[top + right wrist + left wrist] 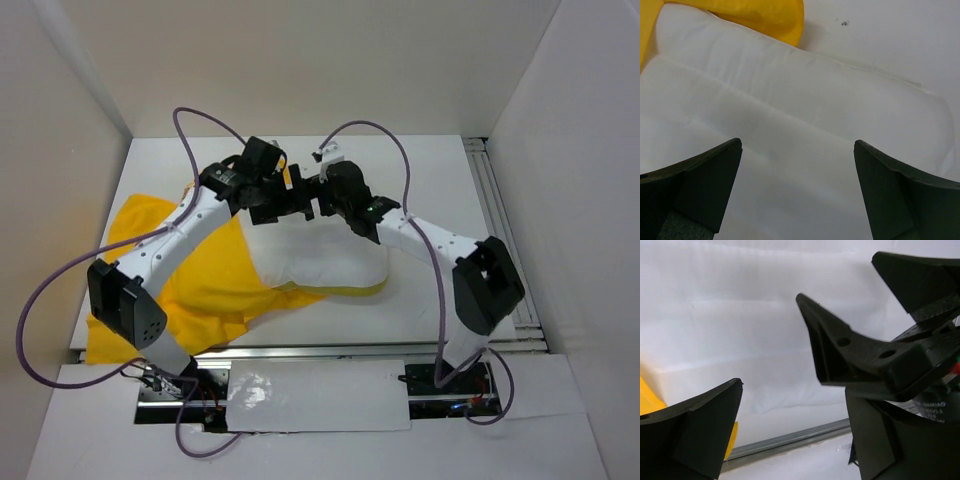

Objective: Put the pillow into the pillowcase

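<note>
White table (440, 290), pillow (320, 262) lengthwise left-right, left end at pillowcase (215, 285); left pincer (268, 207) and right pincer (797, 142) both open.

White bench (440, 190), and the yellow pillowcase (205, 295) sprawls crumpled across its left half, one corner out at the near-left edge. The white pillow (320, 262) lies mid-bench, its left end meeting the yellow fabric and a yellow strip along its near side. A metal rail (492, 195) runs down the bench's right side. Close up, tiny dark specks (842, 22) dot the surface just beyond the pillow.
</note>
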You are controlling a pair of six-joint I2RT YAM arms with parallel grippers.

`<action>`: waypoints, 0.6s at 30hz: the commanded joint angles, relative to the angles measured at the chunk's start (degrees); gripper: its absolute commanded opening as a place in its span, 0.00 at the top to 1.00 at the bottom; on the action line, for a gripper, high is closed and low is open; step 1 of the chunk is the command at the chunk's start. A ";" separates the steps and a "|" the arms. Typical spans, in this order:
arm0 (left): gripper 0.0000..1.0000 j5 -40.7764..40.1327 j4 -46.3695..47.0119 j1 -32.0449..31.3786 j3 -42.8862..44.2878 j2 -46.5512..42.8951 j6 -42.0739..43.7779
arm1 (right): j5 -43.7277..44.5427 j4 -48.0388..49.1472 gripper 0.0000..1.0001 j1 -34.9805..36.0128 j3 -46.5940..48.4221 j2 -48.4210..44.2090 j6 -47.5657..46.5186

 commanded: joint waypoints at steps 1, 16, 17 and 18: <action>0.07 -17.30 -8.08 13.61 -0.75 5.52 1.93 | -7.35 -0.86 0.00 -2.52 6.33 0.74 -2.51; 0.09 -4.80 8.98 21.62 -9.55 -0.63 14.68 | -15.25 -2.44 0.00 -12.20 18.99 14.89 -2.94; 0.09 -5.41 8.97 21.62 -8.32 0.42 14.68 | -15.79 -2.45 0.00 -11.59 19.70 15.51 -4.17; 0.09 -6.02 8.45 21.62 -7.79 1.56 14.68 | -16.41 -1.75 0.00 -11.58 20.40 16.13 -4.88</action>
